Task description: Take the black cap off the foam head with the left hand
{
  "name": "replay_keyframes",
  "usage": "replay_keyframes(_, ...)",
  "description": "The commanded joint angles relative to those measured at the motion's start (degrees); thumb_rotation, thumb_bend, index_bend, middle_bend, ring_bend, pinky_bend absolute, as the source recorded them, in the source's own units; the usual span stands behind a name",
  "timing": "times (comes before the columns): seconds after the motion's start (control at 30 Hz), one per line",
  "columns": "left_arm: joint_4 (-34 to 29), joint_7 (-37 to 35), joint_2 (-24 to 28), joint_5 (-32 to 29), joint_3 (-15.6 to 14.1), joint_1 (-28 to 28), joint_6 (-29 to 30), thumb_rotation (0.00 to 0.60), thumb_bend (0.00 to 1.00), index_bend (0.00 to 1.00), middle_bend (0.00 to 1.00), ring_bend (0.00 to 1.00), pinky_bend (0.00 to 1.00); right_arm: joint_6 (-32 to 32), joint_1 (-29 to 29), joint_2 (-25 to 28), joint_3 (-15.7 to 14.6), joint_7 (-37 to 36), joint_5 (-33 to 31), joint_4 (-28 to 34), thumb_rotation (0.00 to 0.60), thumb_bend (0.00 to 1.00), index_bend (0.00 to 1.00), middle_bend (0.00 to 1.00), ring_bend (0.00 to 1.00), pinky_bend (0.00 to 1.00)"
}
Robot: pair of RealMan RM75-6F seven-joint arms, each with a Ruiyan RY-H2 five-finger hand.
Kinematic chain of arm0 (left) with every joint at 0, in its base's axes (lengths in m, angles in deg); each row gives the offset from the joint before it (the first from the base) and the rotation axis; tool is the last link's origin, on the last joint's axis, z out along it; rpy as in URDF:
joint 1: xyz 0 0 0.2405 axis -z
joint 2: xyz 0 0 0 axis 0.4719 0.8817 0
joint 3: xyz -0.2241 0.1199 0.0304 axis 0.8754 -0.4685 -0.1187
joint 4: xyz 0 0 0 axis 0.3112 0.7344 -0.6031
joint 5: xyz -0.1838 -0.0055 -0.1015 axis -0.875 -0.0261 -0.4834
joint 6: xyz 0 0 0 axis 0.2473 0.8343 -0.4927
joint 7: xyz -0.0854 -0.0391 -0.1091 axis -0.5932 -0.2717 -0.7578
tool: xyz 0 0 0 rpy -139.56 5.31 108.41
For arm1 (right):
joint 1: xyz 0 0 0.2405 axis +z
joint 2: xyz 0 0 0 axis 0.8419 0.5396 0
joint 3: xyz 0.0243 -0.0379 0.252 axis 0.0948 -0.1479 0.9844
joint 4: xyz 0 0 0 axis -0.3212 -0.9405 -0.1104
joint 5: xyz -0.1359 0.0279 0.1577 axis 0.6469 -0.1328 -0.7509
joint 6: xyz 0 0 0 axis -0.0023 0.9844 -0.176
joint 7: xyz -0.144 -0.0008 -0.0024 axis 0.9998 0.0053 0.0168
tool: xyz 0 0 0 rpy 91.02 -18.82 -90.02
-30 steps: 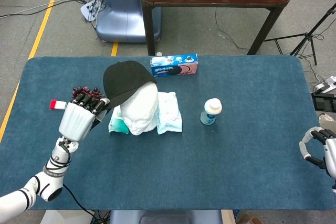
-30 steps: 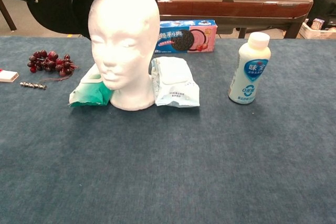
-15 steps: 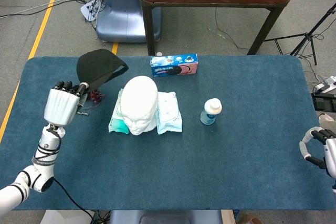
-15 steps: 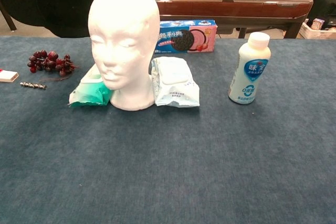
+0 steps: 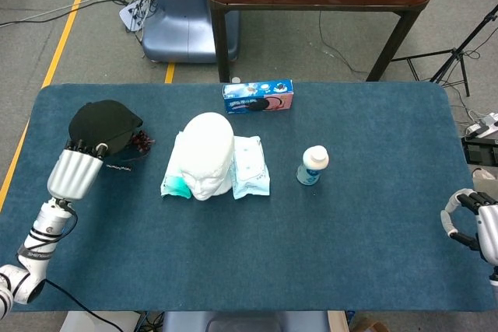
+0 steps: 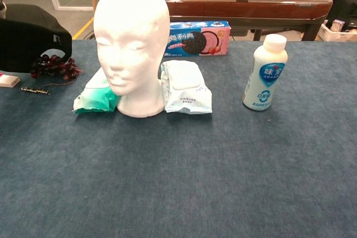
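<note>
My left hand (image 5: 75, 170) holds the black cap (image 5: 104, 127) by its edge at the left side of the table, well away from the head. In the chest view the black cap (image 6: 30, 44) hangs low at the far left, over the grapes (image 6: 54, 67); the hand itself is out of that frame. The white foam head (image 5: 206, 153) stands bare in the middle of the table, and shows as the foam head (image 6: 131, 43) facing the chest camera. My right hand (image 5: 476, 227) hovers above the table's right edge with its fingers curled in, holding nothing.
A teal wipes pack (image 6: 95, 97) and a pale blue wipes pack (image 6: 186, 87) flank the head. Behind it lies a cookie box (image 5: 257, 96). A small white bottle (image 6: 265, 72) stands to the right. A small bolt (image 6: 35, 90) lies on the blue cloth (image 5: 311, 254).
The left hand has carried the cap further left and lower, from beside the head to close over the grapes. The foam head and the right hand have not moved.
</note>
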Motion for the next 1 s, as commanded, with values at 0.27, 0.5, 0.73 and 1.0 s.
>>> replay_keyframes(0.27, -24.9, 22.8, 4.8, -10.9, -3.4, -7.9, -7.9, 0.600, 0.02, 0.10, 0.36, 0.33, 0.60, 0.1, -0.1, 0.1, 0.0, -0.4, 0.0, 0.0, 0.600, 0.41, 0.60, 0.48, 0.46, 0.64)
replay_keyframes(0.5, -40.7, 30.5, 10.8, -15.6, -4.2, -10.0, -8.0, 0.600, 0.00, 0.00, 0.19, 0.26, 0.59, 0.0, 0.0, 0.0, 0.0, 0.0, 0.0, 0.0, 0.600, 0.41, 0.60, 0.48, 0.46, 0.64)
replay_keyframes(0.73, -48.4, 36.3, 14.3, -17.2, -6.0, -12.8, -4.5, 0.600, 0.00, 0.03, 0.20, 0.26, 0.59, -0.2, 0.1, -0.1, 0.0, 0.6, -0.1, 0.1, 0.600, 0.41, 0.60, 0.48, 0.46, 0.64)
replay_keyframes(1.0, -40.7, 20.3, 11.6, -6.9, -5.8, -16.5, 5.7, 0.600, 0.00, 0.36, 0.39, 0.35, 0.59, -0.7, 0.4, -0.6, 0.0, 1.9, -0.4, 0.2, 0.600, 0.41, 0.60, 0.48, 0.46, 0.64)
